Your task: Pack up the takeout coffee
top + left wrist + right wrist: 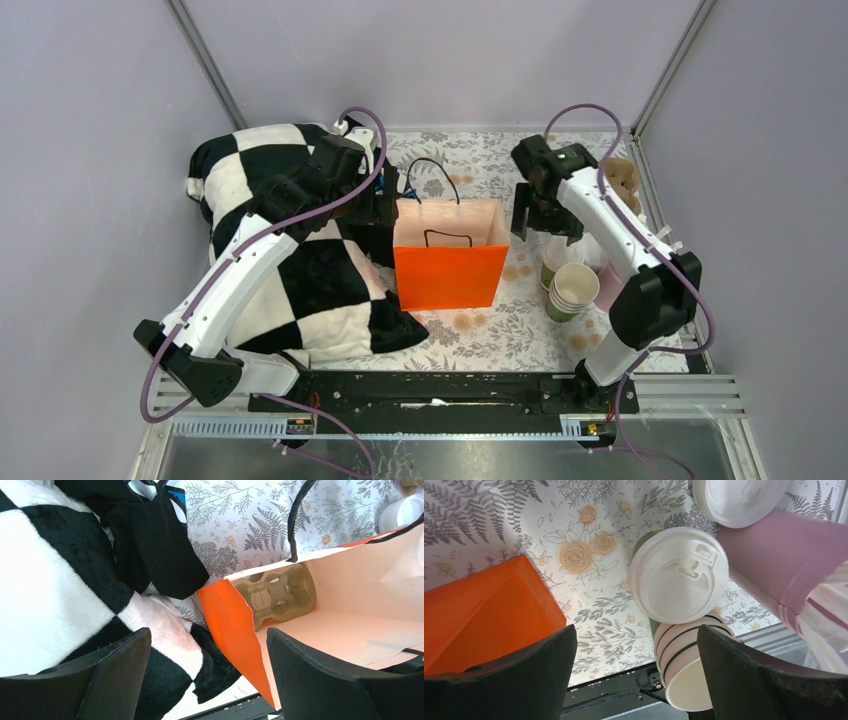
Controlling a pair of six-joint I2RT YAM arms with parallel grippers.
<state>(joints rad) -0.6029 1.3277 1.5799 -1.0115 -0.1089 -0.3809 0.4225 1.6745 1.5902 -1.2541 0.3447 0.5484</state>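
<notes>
Below the right gripper (636,630), whose jaws stand wide apart, the takeout coffee (679,575) stands upright on the table (499,520), close beside the cup stack (686,665), right of the orange bag (484,610) and far nearer this arm than the left

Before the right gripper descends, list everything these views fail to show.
- Lidded coffee cup: right wrist view shows only its lid and a green sliver; from above, the right arm partly covers it.
- Cup carrier in the orange bag: left wrist view, the bag wall hides part.
- Pink cup: right wrist view, cut off by the edge.
- Second white lid: right wrist view, the top edge cuts it; what's beneath is hidden.
</notes>
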